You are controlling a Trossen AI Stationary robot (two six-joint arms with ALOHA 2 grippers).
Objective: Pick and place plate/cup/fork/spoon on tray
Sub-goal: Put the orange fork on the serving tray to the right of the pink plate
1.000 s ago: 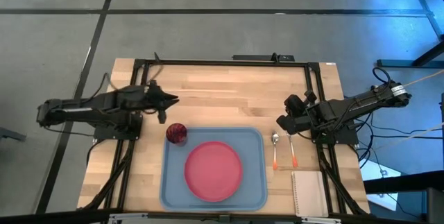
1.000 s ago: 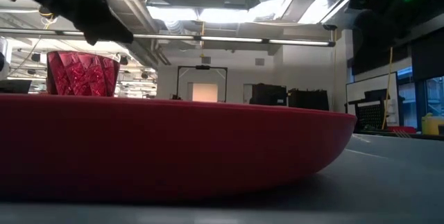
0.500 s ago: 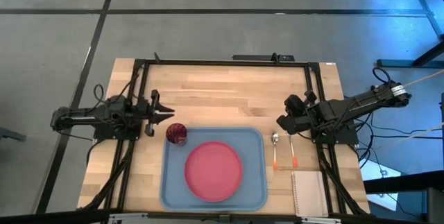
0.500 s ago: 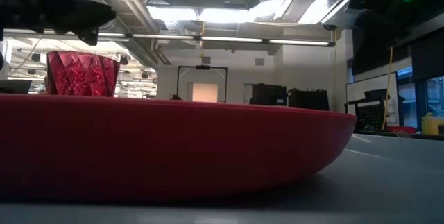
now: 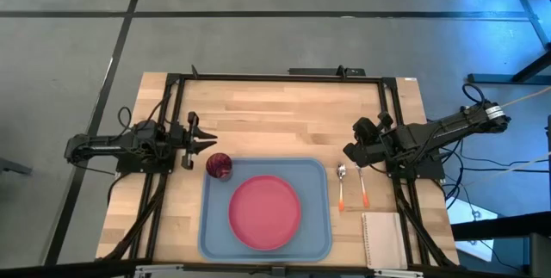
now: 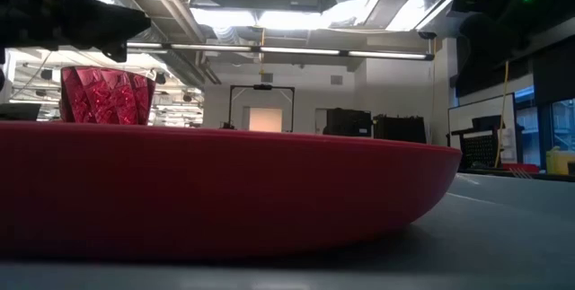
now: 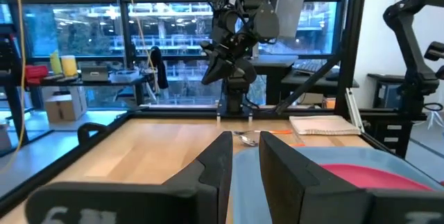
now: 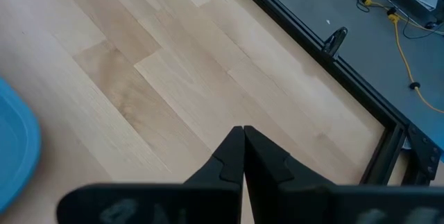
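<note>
Plate [image 5: 264, 212] and cup [image 5: 219, 165] sit on the blue tray [image 5: 320, 226]; spoon [image 5: 341, 185] and fork [image 5: 362, 187] lie on the tabletop [image 5: 275, 114] just off its right edge, handles pointing toward the notepad [image 5: 381, 237]. The right pincer [image 5: 351, 152], fingers pressed together, hovers just beside their heads, far nearer than the left pincer [image 5: 201, 138], slightly parted beside the cup.

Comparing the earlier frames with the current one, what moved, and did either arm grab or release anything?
The left gripper turned and shifted a little nearer the cup; its jaws stand slightly apart and empty. Nothing was grabbed or released. The right gripper, cup, plate, tray, spoon and fork stayed put.
</note>
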